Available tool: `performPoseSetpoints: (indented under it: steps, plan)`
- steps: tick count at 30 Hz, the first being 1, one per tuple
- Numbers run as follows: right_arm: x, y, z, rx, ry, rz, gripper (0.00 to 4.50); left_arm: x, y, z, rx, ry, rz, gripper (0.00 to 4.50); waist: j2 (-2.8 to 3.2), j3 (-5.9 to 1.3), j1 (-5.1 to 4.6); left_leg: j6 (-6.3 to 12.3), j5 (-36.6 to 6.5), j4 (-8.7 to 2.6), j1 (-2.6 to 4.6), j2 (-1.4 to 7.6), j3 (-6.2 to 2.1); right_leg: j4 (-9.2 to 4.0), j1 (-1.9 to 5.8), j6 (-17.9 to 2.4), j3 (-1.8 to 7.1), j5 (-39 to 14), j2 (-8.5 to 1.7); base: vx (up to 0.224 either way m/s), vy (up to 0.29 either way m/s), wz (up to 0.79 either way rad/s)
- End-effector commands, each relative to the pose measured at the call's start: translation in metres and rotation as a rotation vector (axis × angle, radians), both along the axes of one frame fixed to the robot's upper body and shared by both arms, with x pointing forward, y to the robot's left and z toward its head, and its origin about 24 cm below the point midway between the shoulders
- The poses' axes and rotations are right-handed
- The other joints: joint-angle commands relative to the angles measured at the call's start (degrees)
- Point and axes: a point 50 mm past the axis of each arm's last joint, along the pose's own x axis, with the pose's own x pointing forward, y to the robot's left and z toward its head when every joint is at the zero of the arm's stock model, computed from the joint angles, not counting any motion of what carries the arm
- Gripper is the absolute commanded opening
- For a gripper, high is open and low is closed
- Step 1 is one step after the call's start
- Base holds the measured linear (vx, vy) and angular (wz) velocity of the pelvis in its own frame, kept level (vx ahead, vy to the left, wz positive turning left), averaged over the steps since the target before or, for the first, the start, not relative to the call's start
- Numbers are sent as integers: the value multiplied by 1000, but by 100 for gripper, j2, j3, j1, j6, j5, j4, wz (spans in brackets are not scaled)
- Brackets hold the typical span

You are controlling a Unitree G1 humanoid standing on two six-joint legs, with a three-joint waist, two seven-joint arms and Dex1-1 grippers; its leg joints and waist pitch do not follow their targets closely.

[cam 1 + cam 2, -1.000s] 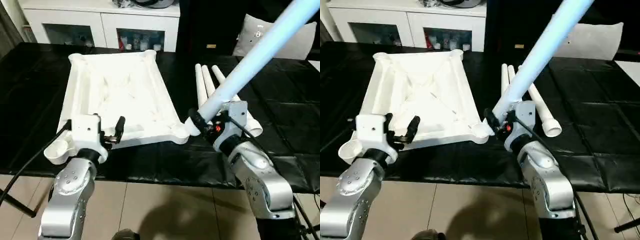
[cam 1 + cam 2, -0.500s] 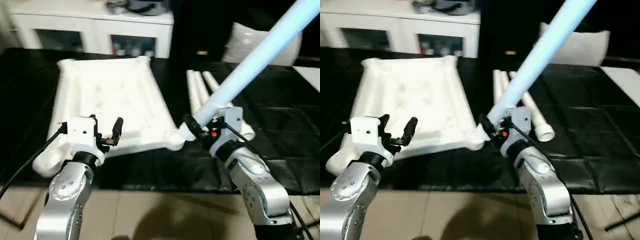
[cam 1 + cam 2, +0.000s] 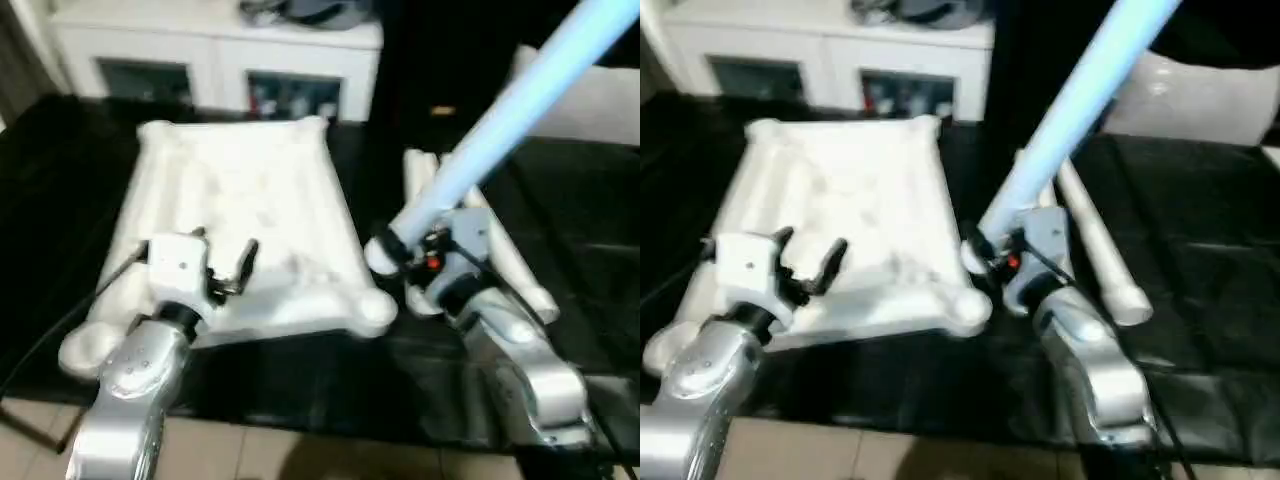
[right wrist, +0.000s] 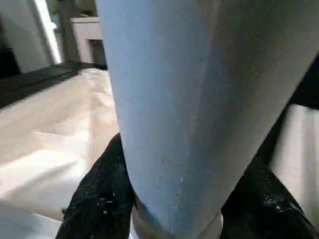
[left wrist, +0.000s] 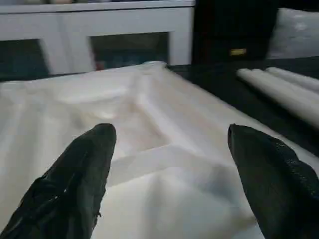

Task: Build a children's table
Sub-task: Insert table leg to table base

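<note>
I see the white table top (image 3: 250,215) lying upside down on the black-covered counter (image 3: 60,180), ribbed underside facing up, with its round corner sockets at the corners; the near right socket (image 3: 372,310) sits close to the counter's front edge. My left hand (image 3: 222,268) hovers over the near edge of the top, its two black fingers (image 5: 75,179) spread wide with nothing between them; from the left wrist view the ribbed white surface lies just beyond the fingertips, though I cannot tell whether they touch it. My right hand (image 3: 400,255) is clamped on one long white leg (image 3: 500,130), gripping it near its lower end. The leg is tilted, rising from the hand up and away to the right, past the top of the picture. Its lower end (image 3: 381,256) hangs just above and beside the near right socket, not seated in it as far as I can tell. In the right wrist view the leg (image 4: 169,109) fills the space between the black fingers (image 4: 94,199), which press on both sides of it. The other legs (image 3: 510,260) lie side by side on the counter to the right of the top, behind my right hand. A white cabinet with glass doors (image 3: 220,60) stands behind the counter.
</note>
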Motion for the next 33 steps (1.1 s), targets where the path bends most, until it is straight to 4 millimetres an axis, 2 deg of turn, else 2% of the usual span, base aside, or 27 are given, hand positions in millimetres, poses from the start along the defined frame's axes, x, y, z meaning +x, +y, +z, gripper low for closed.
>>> performPoseSetpoints:
  steps: [1,2,3,4,5,6,7,8,10,11,12,13,14,15,18,19,20,22,24,28,29,31,33]
  plan:
    - [2,0,9,14,-42,-8,189,1,-1,6,-1,-33,-17,395,-115,-310,148,152,261,103,-455,314,-199,-881,770,-505,873,-3533,-1002,55,-97,-1]
    - [2,0,10,12,-45,-9,189,1,-1,6,-2,-35,-19,395,-98,-288,159,7,561,6,-482,352,-232,-800,738,-613,791,-2963,-922,55,-59,-9]
    - [3,0,11,8,-52,-12,189,0,-1,5,1,-31,-20,395,88,-288,89,-319,1487,-476,-472,495,-197,-523,546,-813,356,-937,-460,0,0,0]
    - [3,0,11,7,-57,-14,189,0,-1,5,4,-28,-22,395,129,-275,43,-286,1608,-539,-478,567,-181,-441,439,-732,275,-402,-308,0,0,0]
    - [3,0,11,10,-57,-16,189,0,-1,4,7,-29,-29,395,206,-348,-40,-445,1913,-496,-359,663,-205,-283,364,-805,217,581,-207,0,0,0]
    - [3,0,11,12,-57,-17,189,0,-1,4,9,-30,-34,395,184,-382,-75,-493,2056,-476,-332,668,-217,-255,368,-881,205,994,-198,0,0,0]
    - [3,0,11,12,-56,-17,189,0,-2,4,9,-30,-35,395,186,-393,-111,-580,2000,-483,-349,665,-227,-248,400,-1048,189,1314,-211,0,0,0]
    - [2,-3,9,14,-40,-37,189,0,-2,4,17,-31,-50,395,179,-381,-120,-603,1780,-490,-349,670,-214,-274,392,-1117,191,1239,-224,0,0,0]
    - [2,-7,7,8,-21,-57,189,1,-3,3,31,-28,-63,395,171,-294,-148,-627,334,-609,-361,706,-192,-416,396,-1230,206,25,-285,0,0,0]
    - [2,-8,6,5,-17,-61,189,1,-3,2,35,-27,-66,395,175,-268,-156,-620,-33,-640,-360,715,-198,-449,385,-1210,214,-364,-296,0,0,0]
    - [1,-8,8,52,-10,-53,189,2,-3,1,48,-16,-82,395,166,-242,-175,-592,-544,-667,-346,720,-199,-515,365,-1119,231,-1072,-320,-51,5,-1]
    - [1,-8,8,53,-10,-54,189,3,-3,0,50,-16,-84,395,161,-229,-191,-556,-873,-678,-331,715,-200,-573,323,-1002,250,-1635,-344,-51,5,-1]
    - [2,-9,9,62,-7,-59,189,4,-4,-1,68,-6,-111,395,129,-219,-211,-538,-994,-686,-331,719,-196,-598,305,-938,252,-1874,-345,-51,-13,1]
    - [2,-10,9,60,-9,-63,189,5,-5,-2,76,7,-131,395,128,-221,-230,-537,-1162,-687,-309,711,-175,-649,248,-782,258,-2345,-348,0,0,0]
    - [5,-11,13,60,-72,-80,189,7,-9,-4,120,40,-219,395,104,-240,-236,-518,-1062,-697,-334,712,-151,-658,232,-652,266,-2468,-359,0,0,0]
    - [5,-12,10,39,-42,-76,189,7,-11,-5,125,59,-265,395,81,-252,-237,-499,-891,-706,-367,716,-147,-639,255,-643,267,-2352,-359,0,0,0]
    - [5,-12,8,30,-19,-70,189,6,-13,-5,129,69,-296,395,93,-254,-227,-494,-813,-704,-364,715,-141,-635,252,-657,268,-2269,-352,0,0,0]
    - [5,-13,8,26,-29,-76,189,5,-17,-7,145,94,-368,395,90,-264,-232,-470,-629,-693,-368,714,-122,-599,247,-759,268,-1918,-334,0,0,0]
    - [5,-12,8,25,-28,-62,189,4,-19,-8,149,112,-431,423,93,-279,-226,-435,-442,-680,-372,708,-109,-577,261,-855,270,-1599,-328,0,0,0]
    - [3,-13,8,16,-23,-25,189,2,-28,-8,129,165,-581,444,102,-304,-204,-356,-1,-653,-361,705,-82,-520,290,-1083,257,-949,-320,0,0,0]
    - [3,-13,8,15,-23,-25,189,2,-28,-9,134,168,-585,444,97,-298,-206,-342,13,-653,-367,703,-76,-523,292,-1108,254,-924,-314,0,0,0]
    - [3,-14,7,7,-27,-24,189,8,-29,-12,199,200,-603,444,148,-295,-207,-358,-40,-658,-358,701,-78,-527,297,-1126,249,-990,-304,0,0,0]
    - [3,-15,8,7,-28,-25,189,11,-28,-14,232,237,-616,444,136,-286,-216,-390,-146,-673,-362,705,-78,-546,310,-1087,250,-1163,-309,0,0,0]
